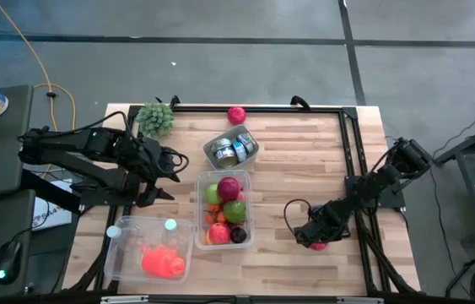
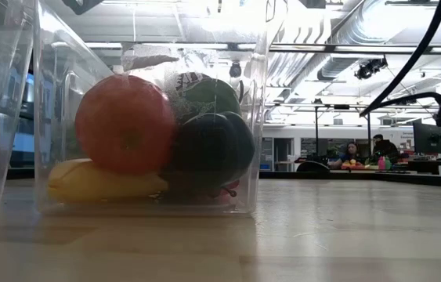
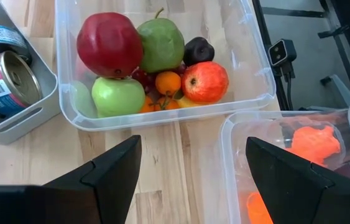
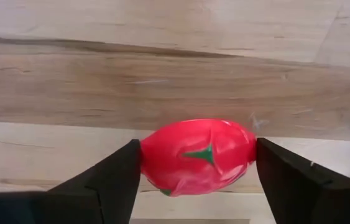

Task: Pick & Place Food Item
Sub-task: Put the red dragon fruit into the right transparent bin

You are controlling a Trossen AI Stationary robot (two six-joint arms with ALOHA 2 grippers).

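A pink-red fruit with green scale marks (image 4: pixel 196 155) lies on the wooden table near the right edge; in the high view only a sliver of this fruit (image 1: pixel 317 247) shows under my right gripper (image 1: pixel 315 239). That gripper (image 4: pixel 198 171) points down and is shut on the fruit. My left gripper (image 3: pixel 193 155) hangs open above the table on the left, between the clear fruit bin (image 1: pixel 200 211) and a second clear bin (image 1: pixel 119 253), and touches nothing. My right gripper pinches the pink-red fruit between its two fingers, one on each narrow end (image 4: pixel 148 155). The fingers come from above, pointing down. The fruit lies flat on the table between them.
The clear bin (image 3: pixel 258 74) at mid-table holds apples, a pomegranate and other fruit. A grey tray with cans (image 1: pixel 231 149) stands behind it. The near-left bin holds something orange-red (image 1: pixel 163 263). A second pink fruit (image 1: pixel 236 115) and a green item (image 1: pixel 156 119) lie at the far edge.
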